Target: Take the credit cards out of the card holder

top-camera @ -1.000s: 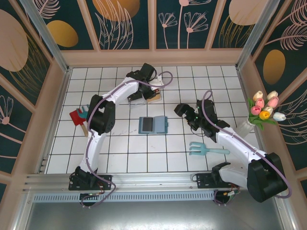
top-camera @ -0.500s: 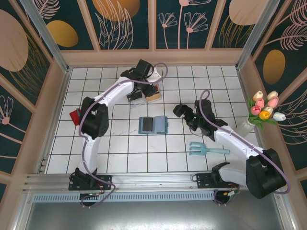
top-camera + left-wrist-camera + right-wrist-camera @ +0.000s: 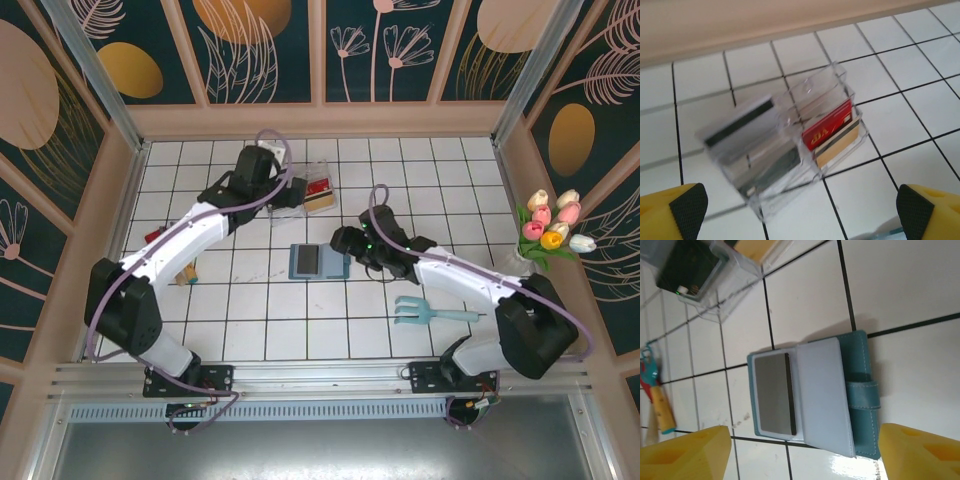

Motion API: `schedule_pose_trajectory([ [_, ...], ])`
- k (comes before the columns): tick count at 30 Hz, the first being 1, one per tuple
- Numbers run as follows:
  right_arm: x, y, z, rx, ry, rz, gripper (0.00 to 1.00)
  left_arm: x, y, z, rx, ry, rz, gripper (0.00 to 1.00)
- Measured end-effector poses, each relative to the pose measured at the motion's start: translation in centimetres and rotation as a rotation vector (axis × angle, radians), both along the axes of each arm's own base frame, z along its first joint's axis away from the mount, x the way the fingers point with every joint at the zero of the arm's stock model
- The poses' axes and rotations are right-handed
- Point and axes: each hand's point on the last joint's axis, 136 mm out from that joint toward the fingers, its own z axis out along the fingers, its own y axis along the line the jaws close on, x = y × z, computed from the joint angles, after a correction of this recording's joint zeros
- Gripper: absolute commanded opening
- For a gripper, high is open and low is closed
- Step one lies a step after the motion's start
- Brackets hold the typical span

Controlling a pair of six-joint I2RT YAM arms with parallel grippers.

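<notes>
- One teal card holder [image 3: 319, 261] lies open and flat near the middle of the white tiled table [image 3: 250, 320]. A dark grey card [image 3: 775, 392] sits in one of its panels, and a strap tab sticks out from the other side.
- Just right of the card holder, seen from above, the right gripper [image 3: 345, 242] hangs with its yellow fingers [image 3: 690, 452] spread wide and nothing between them.
- Beyond the card holder, toward the back wall, stands a clear tray [image 3: 305, 192]. A red card [image 3: 827, 127] and a gold card [image 3: 839, 144] stand on edge in one compartment, and a white-grey striped card [image 3: 737, 127] leans in the next.
- Facing that tray, the left gripper [image 3: 800, 205] has its jaws wide apart and empty.
- Right of the card holder and nearer the arms lies a pale teal fork toy [image 3: 432, 312].
- Far right of the card holder, at the table's edge, is a bunch of tulips [image 3: 550, 232].
- Left of the card holder lies a wooden-handled tool [image 3: 660, 410], partly under the left arm.
- Dark grid lines cross the glossy tiles. Dark teal wall panels [image 3: 260, 50] with gold ovals and pale leaf drawings surround the table, and a metal rail [image 3: 300, 378] runs along the near edge.
</notes>
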Motion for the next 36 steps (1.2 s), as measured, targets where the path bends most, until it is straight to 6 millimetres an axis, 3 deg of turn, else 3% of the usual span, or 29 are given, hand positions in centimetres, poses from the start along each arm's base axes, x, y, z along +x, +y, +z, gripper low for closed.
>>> schedule_pose_trajectory([
  [5, -0.8, 2.1, -1.5, -0.061, 0.028, 0.047, 0.7, -4.2, 2.8, -6.1, -0.095, 0.128, 0.136, 0.98],
  [9, -1.4, 3.1, -2.9, -0.086, 0.048, 0.081, 0.55, -8.3, 4.2, -11.5, -0.167, 0.259, 0.2, 0.98],
  [12, -1.5, 3.8, -3.7, -0.07, 0.064, 0.102, 0.47, -10.3, 4.3, -13.5, -0.242, 0.319, 0.223, 0.99],
  [18, -1.4, 6.3, -4.1, 0.028, 0.081, 0.165, 0.42, -11.9, 3.3, -14.0, -0.407, 0.344, 0.206, 0.98],
  [24, -0.2, 8.0, -4.8, 0.072, 0.119, 0.194, 0.39, -11.6, 2.1, -12.6, -0.514, 0.326, 0.183, 0.92],
  [32, 2.0, 7.8, -5.6, 0.086, 0.143, 0.175, 0.39, -10.9, 1.6, -12.1, -0.594, 0.33, 0.22, 0.82],
  [36, 2.4, 7.7, -5.5, 0.084, 0.138, 0.179, 0.38, -10.8, 1.0, -12.8, -0.644, 0.375, 0.236, 0.72],
])
